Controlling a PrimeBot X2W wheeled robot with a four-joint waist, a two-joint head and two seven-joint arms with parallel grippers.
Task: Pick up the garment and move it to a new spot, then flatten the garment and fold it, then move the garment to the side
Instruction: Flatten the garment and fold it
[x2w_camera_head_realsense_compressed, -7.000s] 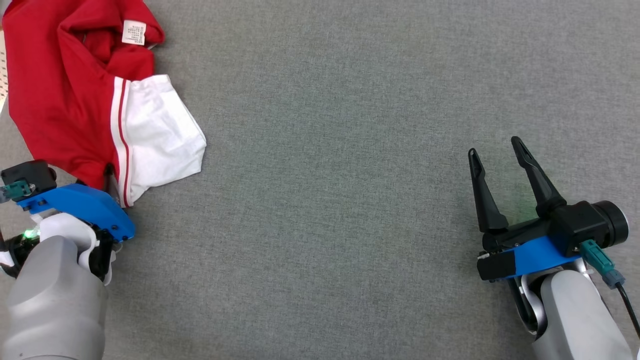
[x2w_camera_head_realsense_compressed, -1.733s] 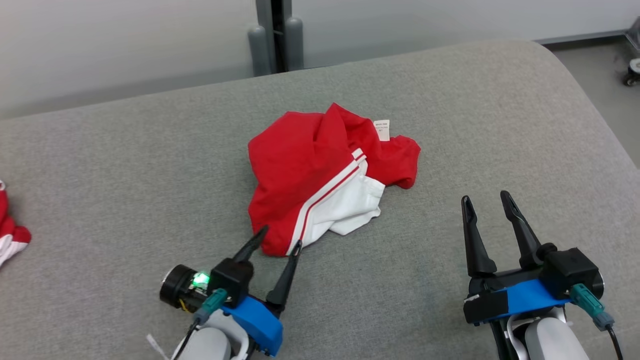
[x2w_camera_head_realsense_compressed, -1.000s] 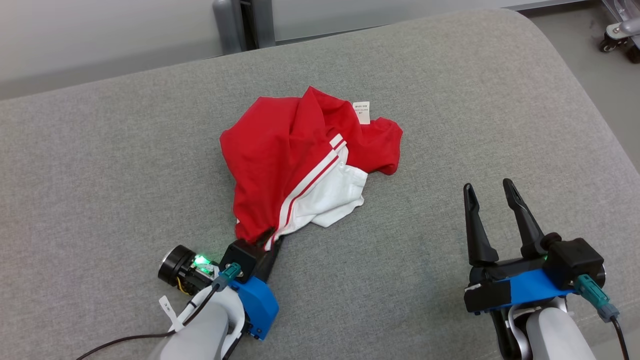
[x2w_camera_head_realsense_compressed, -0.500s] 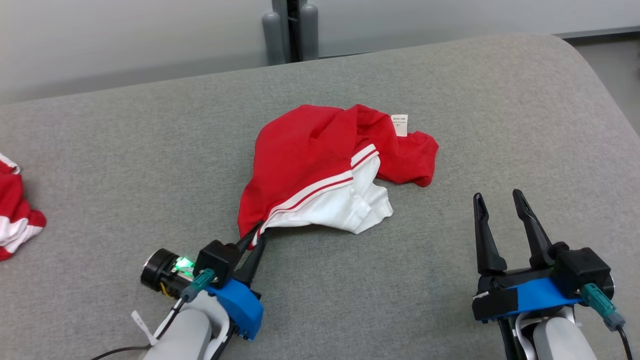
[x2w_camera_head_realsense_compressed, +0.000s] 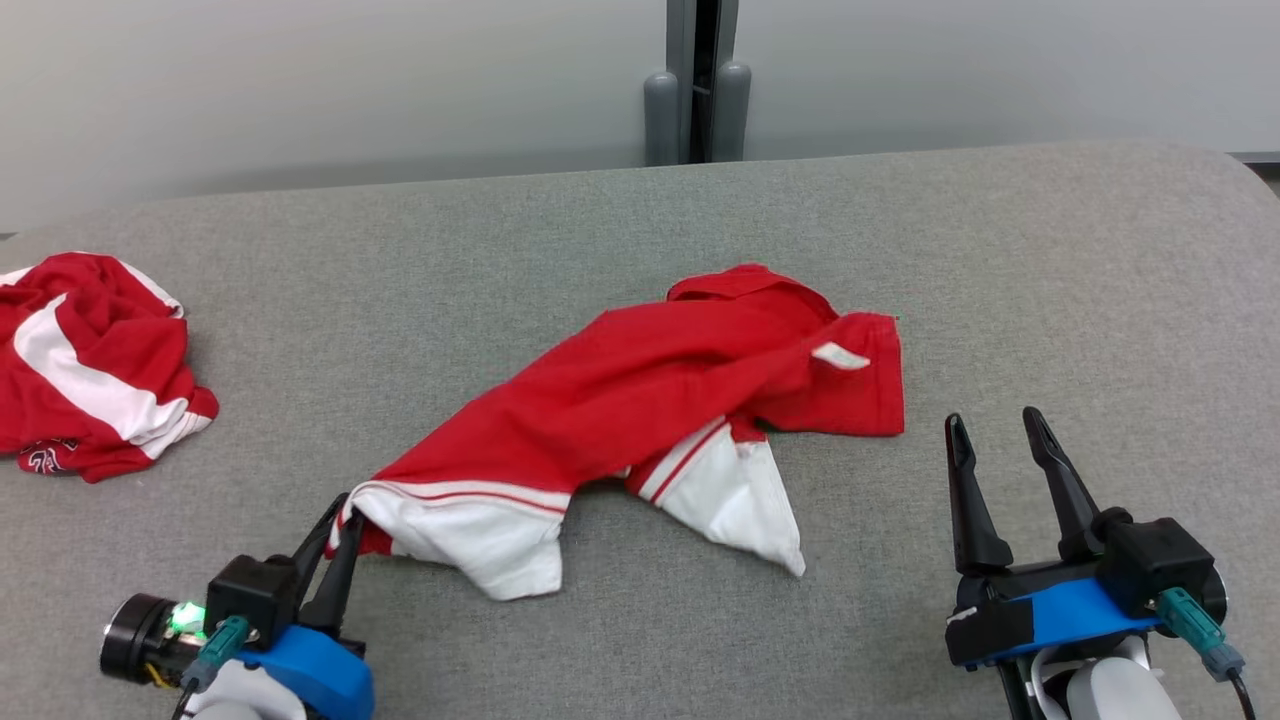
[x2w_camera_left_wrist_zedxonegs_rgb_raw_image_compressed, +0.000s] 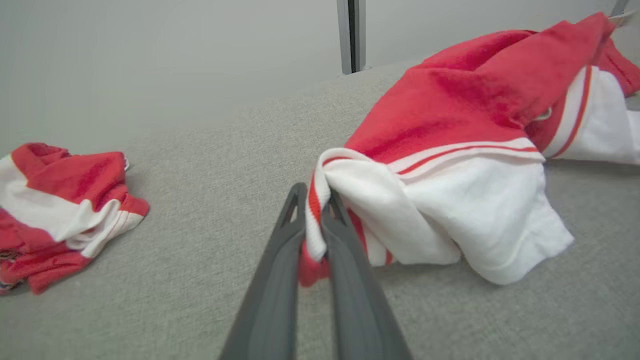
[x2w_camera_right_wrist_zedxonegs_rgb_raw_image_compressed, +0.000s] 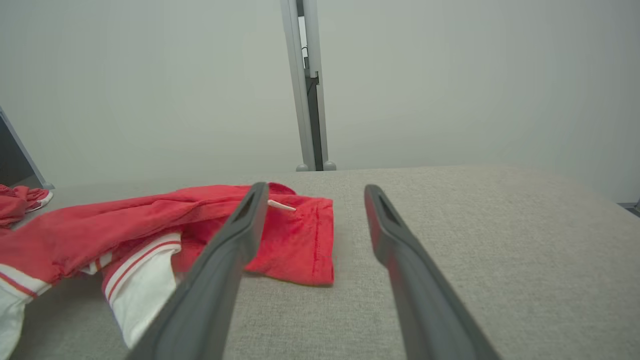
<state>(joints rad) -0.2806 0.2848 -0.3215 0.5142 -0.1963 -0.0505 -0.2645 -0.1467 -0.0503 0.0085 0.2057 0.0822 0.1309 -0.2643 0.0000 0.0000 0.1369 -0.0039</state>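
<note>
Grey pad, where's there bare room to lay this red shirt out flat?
Bare: the right side of the grey pad, past the garment and ahead of the open right gripper; also the stretch between the garment and the crumpled shirt at far left. Crowded: the middle, where the garment trails from the shut left gripper.

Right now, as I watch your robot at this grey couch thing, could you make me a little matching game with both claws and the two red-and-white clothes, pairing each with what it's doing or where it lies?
Column one:
1. left gripper
2. right gripper
3. middle garment
4. far garment

Column two:
A. open, holding nothing
B. bunched up at the head view's far left
C. shut on the middle garment's white edge
D. lying stretched long in the centre

Pairs: 1-C, 2-A, 3-D, 4-B
</note>
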